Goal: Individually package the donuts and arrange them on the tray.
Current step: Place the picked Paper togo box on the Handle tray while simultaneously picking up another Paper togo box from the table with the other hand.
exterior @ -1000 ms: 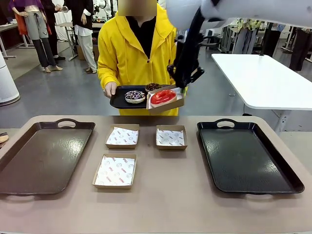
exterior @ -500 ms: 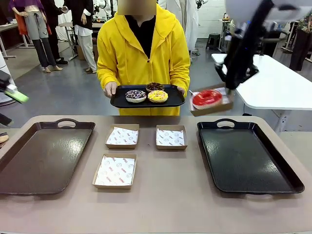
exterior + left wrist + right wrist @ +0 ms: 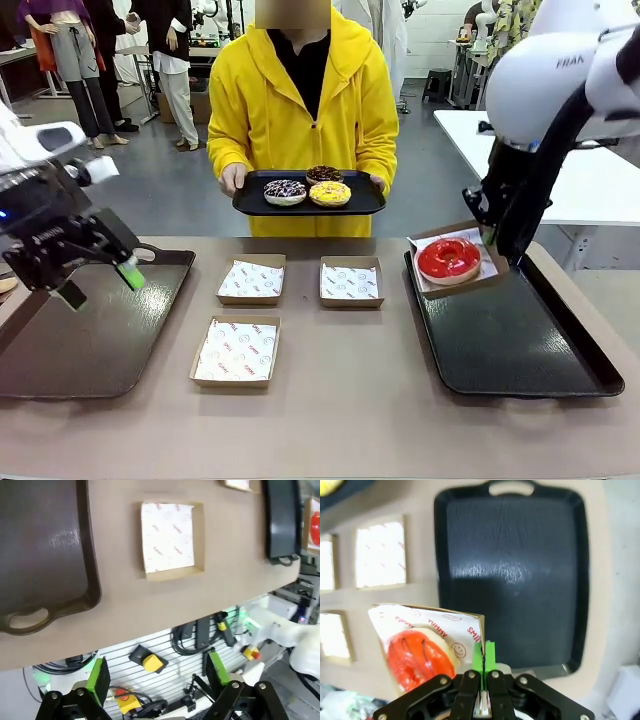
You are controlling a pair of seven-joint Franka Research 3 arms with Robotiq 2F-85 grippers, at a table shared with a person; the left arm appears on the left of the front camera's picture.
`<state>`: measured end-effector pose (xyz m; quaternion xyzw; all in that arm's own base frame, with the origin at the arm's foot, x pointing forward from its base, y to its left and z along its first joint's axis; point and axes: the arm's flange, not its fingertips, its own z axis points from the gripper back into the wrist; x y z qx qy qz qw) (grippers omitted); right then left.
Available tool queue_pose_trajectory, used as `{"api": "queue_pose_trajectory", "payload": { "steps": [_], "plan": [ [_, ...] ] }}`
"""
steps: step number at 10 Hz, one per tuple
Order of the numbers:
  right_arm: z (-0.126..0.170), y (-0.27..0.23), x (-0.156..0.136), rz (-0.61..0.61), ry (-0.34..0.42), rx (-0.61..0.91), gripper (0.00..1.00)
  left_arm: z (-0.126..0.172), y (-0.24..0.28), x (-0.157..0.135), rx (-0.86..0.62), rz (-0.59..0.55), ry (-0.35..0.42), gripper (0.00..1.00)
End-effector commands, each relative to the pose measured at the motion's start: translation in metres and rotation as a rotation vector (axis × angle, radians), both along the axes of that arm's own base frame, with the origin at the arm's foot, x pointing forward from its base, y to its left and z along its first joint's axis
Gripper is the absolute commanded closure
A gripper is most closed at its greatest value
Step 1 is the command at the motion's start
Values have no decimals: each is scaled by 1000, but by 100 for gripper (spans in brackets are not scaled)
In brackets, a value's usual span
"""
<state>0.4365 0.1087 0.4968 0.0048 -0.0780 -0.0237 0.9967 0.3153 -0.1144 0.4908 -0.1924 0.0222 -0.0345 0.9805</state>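
Right gripper point(image 3: 492, 238) point(image 3: 483, 660): green pads pressed together on the rim and printed paper liner of a shallow brown cardboard box point(image 3: 487, 266) point(image 3: 440, 622), pinching it at one corner; the glossy red ring donut point(image 3: 448, 258) point(image 3: 420, 657) sits inside that box, which is tilted with its open face toward the front camera; the box is at the far left corner of the black rectangular plastic tray point(image 3: 520, 340) point(image 3: 520, 580) on the robot's right side of the tan table point(image 3: 350, 420) (contact between box and tray cannot be told). Left gripper point(image 3: 100, 283) point(image 3: 157, 676): fingers spread wide, nothing between them, above the near part of the brown rectangular tray point(image 3: 90, 330) point(image 3: 40, 545) on the robot's left. Between the two trays lie three empty paper-lined cardboard boxes: two side by side in a far row point(image 3: 251, 279) point(image 3: 351, 281), one nearer the robot point(image 3: 237, 351). At the far side a person in a yellow hooded jacket point(image 3: 300, 90) holds a smaller black tray point(image 3: 355, 205) with both hands; on it the dark purple ring donut with white sprinkles point(image 3: 285, 190) at the left, the yellow-iced ring donut point(image 3: 329, 193) just beside it, the chocolate ring donut with coloured sprinkles point(image 3: 323, 174) behind them.
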Motion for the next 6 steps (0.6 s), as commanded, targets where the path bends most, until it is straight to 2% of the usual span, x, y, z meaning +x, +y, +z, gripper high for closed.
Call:
{"api": "queue_pose_trajectory", "payload": {
  "steps": [1, 4, 6],
  "plan": [
    [-21, -12, 5, -6, 11, 27, 99, -12, -14, 8, 50, 29, -6, 0],
    [-45, -16, 14, -19, 56, 34, 99, -38, -30, 24, 115, 42, -22, 0],
    [-42, -14, 9, -27, 59, 2, 99, -52, -43, 34, 160, 40, -40, 0]
  ]
}}
